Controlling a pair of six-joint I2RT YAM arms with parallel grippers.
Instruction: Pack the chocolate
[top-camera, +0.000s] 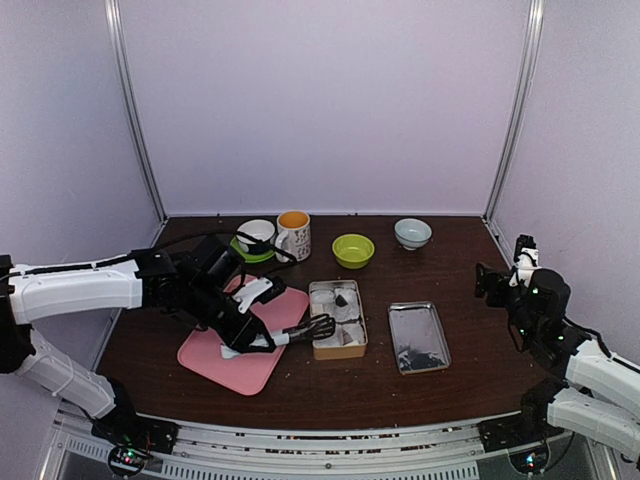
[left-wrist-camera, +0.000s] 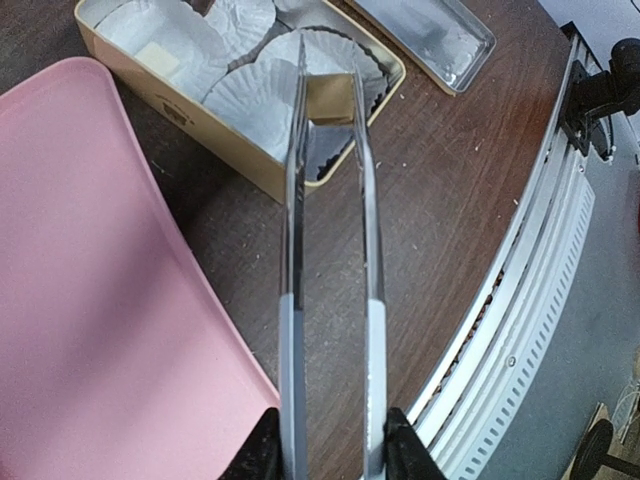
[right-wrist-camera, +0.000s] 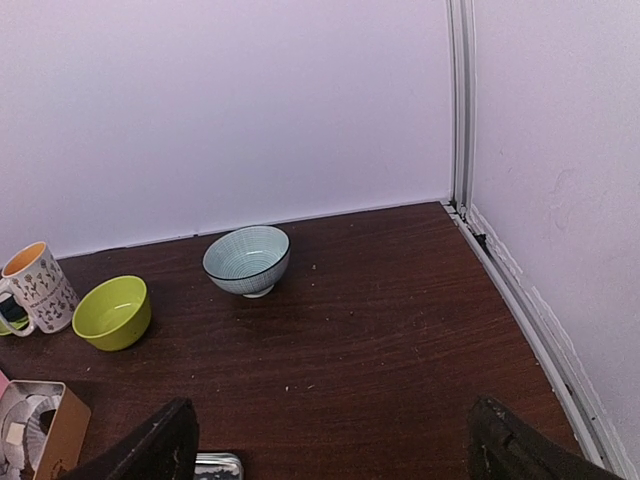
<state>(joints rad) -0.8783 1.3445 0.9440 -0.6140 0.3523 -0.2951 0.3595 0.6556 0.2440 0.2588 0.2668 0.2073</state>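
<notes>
Left fingers (left-wrist-camera: 262, 450) pinch tongs (left-wrist-camera: 290, 300) at the handle end. Tong tips sit slightly apart, ahead of the fingers, over paper cups (left-wrist-camera: 250, 95) in tin (left-wrist-camera: 200, 132). Chocolate (top-camera: 342, 297): dark lump inside tin, beyond the tips. Right fingers (right-wrist-camera: 165, 445) spread wide, above tabletop (right-wrist-camera: 380, 330), well right of tin.

- Tongs (left-wrist-camera: 289, 300): gripped in the left gripper (left-wrist-camera: 330, 455). Both arms extend straight ahead, and the tips sit over the tin (left-wrist-camera: 150, 82).
- Tin: open, directly ahead of that gripper, lined with white paper cups (left-wrist-camera: 240, 95).
- Pink board (left-wrist-camera: 90, 300): below and to the gripper's left.
- Tin lid (left-wrist-camera: 430, 35): ahead and right, beyond the tin.
- Patterned bowl (right-wrist-camera: 246, 259): ahead of the right gripper (right-wrist-camera: 335, 455), slightly left.
- Green bowl (right-wrist-camera: 112, 312) and mug (right-wrist-camera: 38, 285): ahead of the right gripper, farther left.
</notes>
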